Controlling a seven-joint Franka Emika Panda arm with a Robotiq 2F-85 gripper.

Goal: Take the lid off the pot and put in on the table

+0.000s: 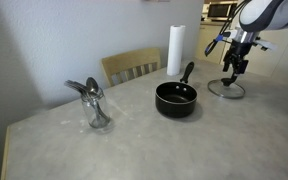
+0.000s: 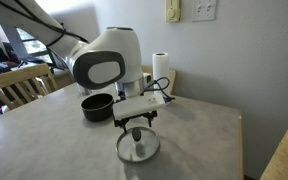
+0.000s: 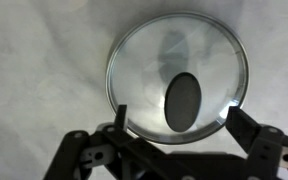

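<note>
The glass lid [image 3: 176,75] with a black knob lies flat on the grey table; it shows in both exterior views [image 1: 225,89] [image 2: 138,146]. The black pot [image 1: 176,98] with a long handle stands open, apart from the lid; it also shows in an exterior view [image 2: 97,106]. My gripper [image 3: 179,118] hovers straight above the lid, open and empty, with a finger on each side of the knob. It shows above the lid in both exterior views [image 1: 231,72] [image 2: 138,122].
A clear glass holding metal spoons [image 1: 96,108] stands on the table. A white paper towel roll [image 1: 175,50] stands behind the pot. A wooden chair [image 1: 132,66] is at the table's far edge. The table edge runs well clear of the lid [image 2: 239,140].
</note>
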